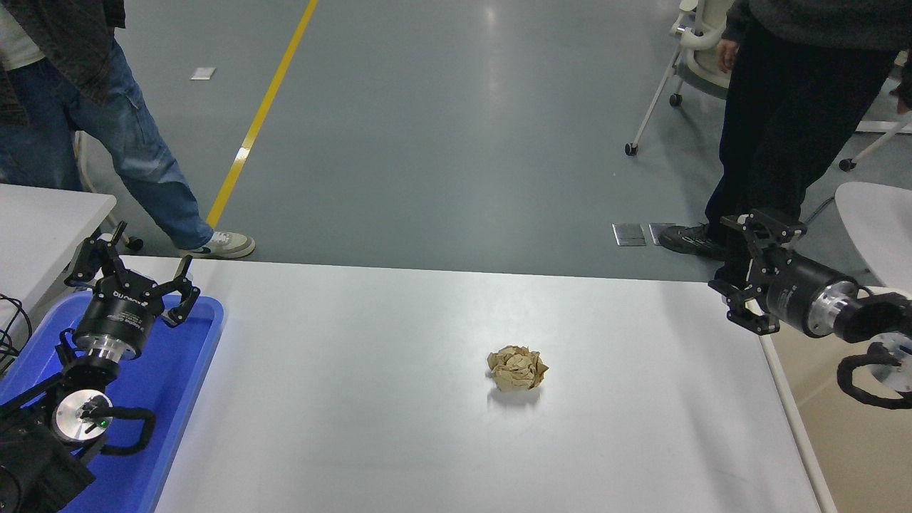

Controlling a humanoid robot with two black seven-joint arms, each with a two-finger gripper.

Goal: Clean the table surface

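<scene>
The blue plastic tray (189,370) sits at the left end of the white table surface (370,399), and the only thing over it is the parked left tool (132,274), which hangs above the tray's far part with its fingers spread wide and nothing between them; the bare blue floor that shows holds no loose item. At the right edge a beige bin (841,456) stands just beside the surface, its rim level with the tabletop edge, and the part of its inside that shows is plain beige with nothing in it. Between the two containers, a little right of the middle of the surface, lies a crumpled ball of brown paper (517,368), resting alone with open white tabletop all around it. The right tool (737,274) reaches in from the right edge, hovering above the far right corner of the surface, well apart from the paper ball, its fingers parted and gripping nothing. Beyond the far edge a person in dark trousers (784,128) stands on the grey floor close behind that tool, and a person in blue jeans (135,149) stands at the far left, near a smaller white tabletop (43,228). A yellow floor line (260,114) runs away across the floor.
</scene>
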